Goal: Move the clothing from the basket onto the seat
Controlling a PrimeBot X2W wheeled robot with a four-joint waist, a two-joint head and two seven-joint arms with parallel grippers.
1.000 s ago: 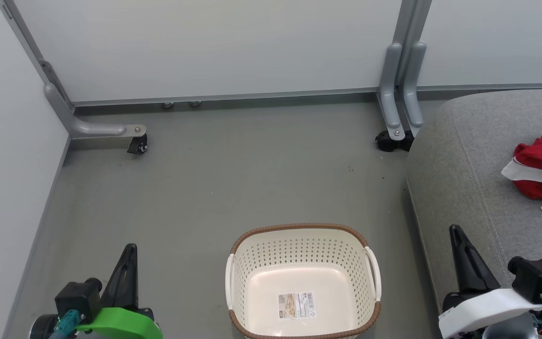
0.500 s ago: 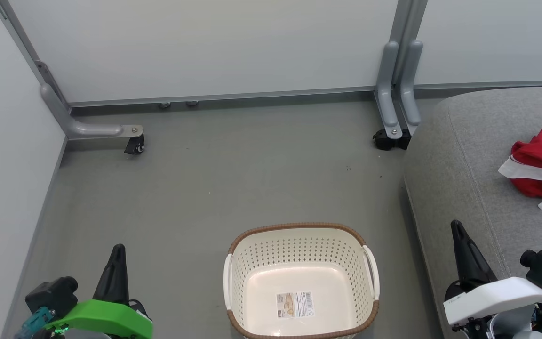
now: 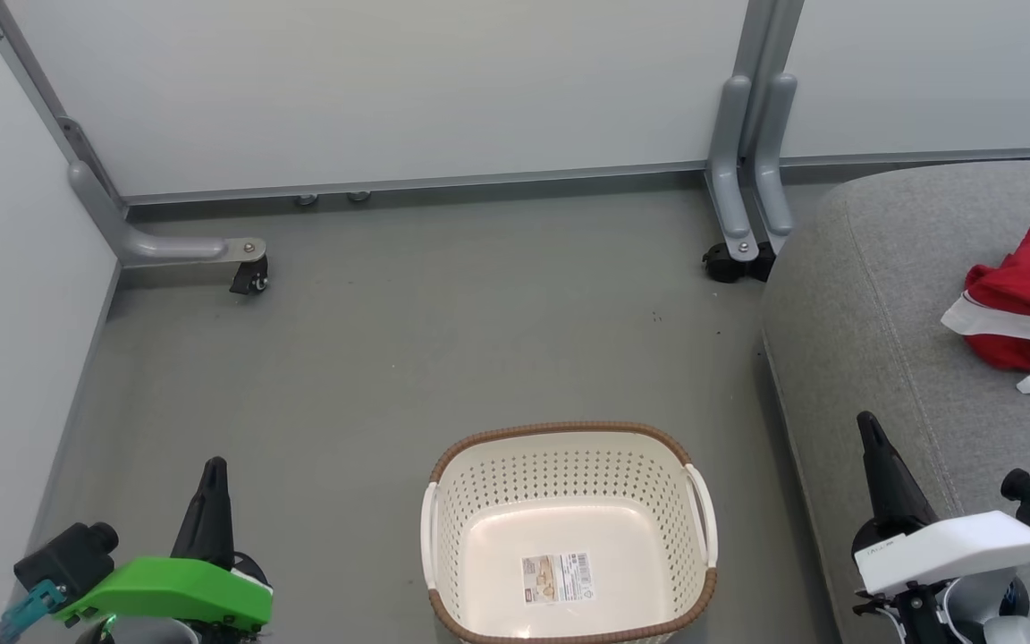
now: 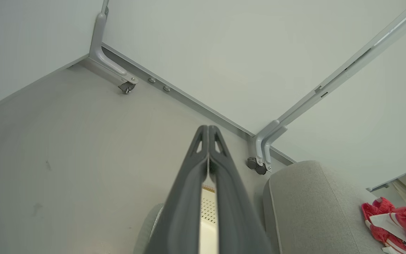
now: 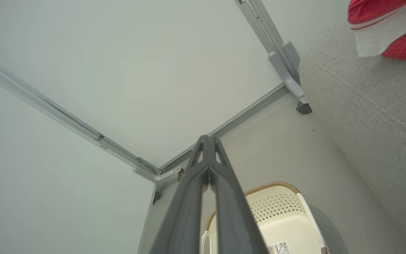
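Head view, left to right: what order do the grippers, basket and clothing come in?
left gripper → basket → right gripper → clothing, which lies on the seat

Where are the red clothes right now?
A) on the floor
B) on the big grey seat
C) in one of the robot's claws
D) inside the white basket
B: the clothing lies on the grey seat, while the basket has nothing in it but the sticker label on its bottom.
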